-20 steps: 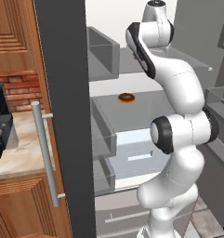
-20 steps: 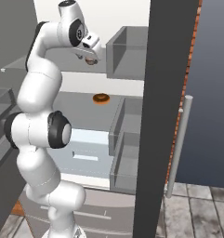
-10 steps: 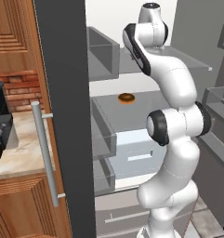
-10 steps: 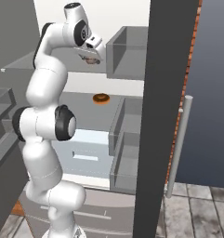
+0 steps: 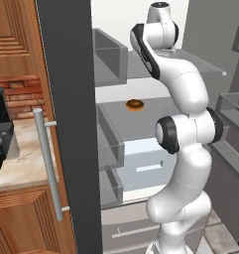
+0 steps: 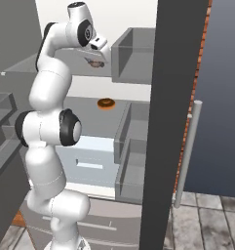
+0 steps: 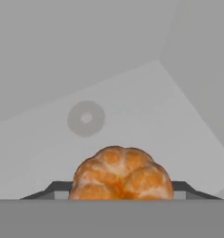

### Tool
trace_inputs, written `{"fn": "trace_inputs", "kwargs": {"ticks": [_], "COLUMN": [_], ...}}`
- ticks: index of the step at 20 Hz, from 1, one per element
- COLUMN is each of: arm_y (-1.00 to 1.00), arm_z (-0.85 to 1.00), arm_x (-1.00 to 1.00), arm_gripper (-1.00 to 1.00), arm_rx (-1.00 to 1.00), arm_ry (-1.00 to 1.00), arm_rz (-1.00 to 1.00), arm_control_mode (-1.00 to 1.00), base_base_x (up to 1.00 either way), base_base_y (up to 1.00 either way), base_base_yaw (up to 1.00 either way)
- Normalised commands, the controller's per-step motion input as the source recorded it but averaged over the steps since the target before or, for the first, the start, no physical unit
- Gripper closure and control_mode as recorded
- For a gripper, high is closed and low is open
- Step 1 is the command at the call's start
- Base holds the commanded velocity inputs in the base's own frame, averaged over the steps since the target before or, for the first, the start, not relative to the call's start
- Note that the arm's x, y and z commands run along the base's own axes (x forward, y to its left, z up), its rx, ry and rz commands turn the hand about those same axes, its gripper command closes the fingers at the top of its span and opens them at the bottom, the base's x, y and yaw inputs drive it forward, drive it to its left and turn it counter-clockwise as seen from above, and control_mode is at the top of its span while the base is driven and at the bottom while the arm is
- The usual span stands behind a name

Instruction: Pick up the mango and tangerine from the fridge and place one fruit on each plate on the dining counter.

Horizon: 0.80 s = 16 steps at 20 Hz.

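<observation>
Tangerine hides fingers closing round it.

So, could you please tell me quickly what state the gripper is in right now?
Gripper: shut on the tangerine, up at the fridge's upper shelf.

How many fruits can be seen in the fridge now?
1: the tangerine, between the fingers of the end effector above the upper shelf. The mango may be hidden; the brown ring lower down is a doughnut.
</observation>
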Motion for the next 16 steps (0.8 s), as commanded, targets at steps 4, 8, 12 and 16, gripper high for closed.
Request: {"fn": "trace_inputs", "kwargs": {"ticks": [4, 8, 12, 16], "arm_y": [0.0, 0.0, 0.0, 0.0], "arm_z": [-0.51, -0.45, -0.5, -0.16], "arm_x": [-0.35, -0.9, -1.0, -1.0], "arm_gripper": [1.0, 1.0, 1.0, 1.0], "arm_rx": [-0.02, -0.02, 0.0, 0.01], "arm_ry": [-0.06, -0.21, -0.16, -0.11], "arm_rz": [0.0, 0.0, 0.0, 0.0], "arm_control_mode": [-1.0, -1.0, -1.0, -1.0], "base_base_x": [0.0, 0.0, 0.0, 0.0], "base_base_y": [0.0, 0.0, 0.0, 0.0], "base_base_yaw": [0.0, 0.0, 0.0, 0.0]}}
